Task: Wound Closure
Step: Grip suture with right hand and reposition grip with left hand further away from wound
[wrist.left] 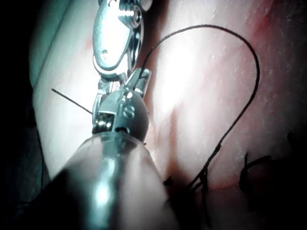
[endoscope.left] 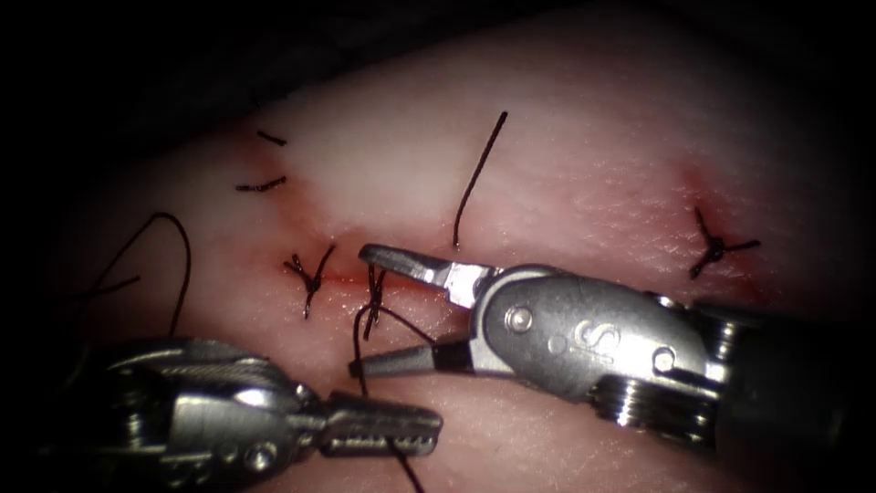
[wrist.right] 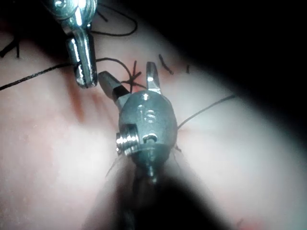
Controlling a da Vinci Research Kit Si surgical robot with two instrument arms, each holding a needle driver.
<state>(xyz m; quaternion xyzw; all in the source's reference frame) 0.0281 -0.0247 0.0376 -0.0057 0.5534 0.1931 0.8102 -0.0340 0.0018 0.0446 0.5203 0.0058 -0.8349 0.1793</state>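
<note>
On the tissue (endoscope.left: 584, 146), the cut (endoscope.left: 342, 278) carries two dark knots: one on the left (endoscope.left: 308, 274) and a middle one (endoscope.left: 374, 290). My right tool (endoscope.left: 360, 309) reaches in from the right with its jaws wide open, one on either side of the thread (endoscope.left: 365, 329) just below the middle knot, and holds nothing. That thread runs down to my left tool (endoscope.left: 429, 429), whose jaws are shut on it and which lies low on the near side of the cut. In the right wrist view the open right tool (wrist.right: 127, 72) straddles the knot, next to the shut left tool (wrist.right: 82, 72).
A third knot (endoscope.left: 716, 245) sits far right on a reddened spot. A loose strand (endoscope.left: 474, 178) lies above the right tool. Two short cut ends (endoscope.left: 265, 185) rest at upper left. A thread loop (endoscope.left: 178, 265) arcs at the left, also seen as the thread loop (wrist.left: 249, 96).
</note>
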